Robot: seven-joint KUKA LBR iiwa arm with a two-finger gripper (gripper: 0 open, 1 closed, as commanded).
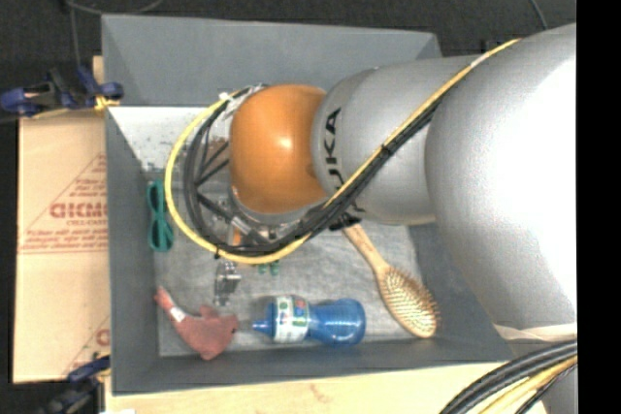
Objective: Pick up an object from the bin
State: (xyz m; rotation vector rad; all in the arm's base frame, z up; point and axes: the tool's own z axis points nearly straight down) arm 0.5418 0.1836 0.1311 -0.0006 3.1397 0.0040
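Honestly, nothing's picked yet. Low in the bin, the gripper [226, 284] hangs just up-left of the blue bottle [312, 321], over the reddish floppy thing [202, 330] lying left of that bottle. Can't tell if it's released or clenched. Grab and lift both remain.

Grey metal bin [272, 63], on its floor a green plastic item [157, 216], reddish lump [206, 332], blue bottle [312, 321], wooden hairbrush [406, 296].

arm [466, 141] extends in from right | orange-capped wrist [277, 150] bent downward | pincer [227, 283] low, pointing down
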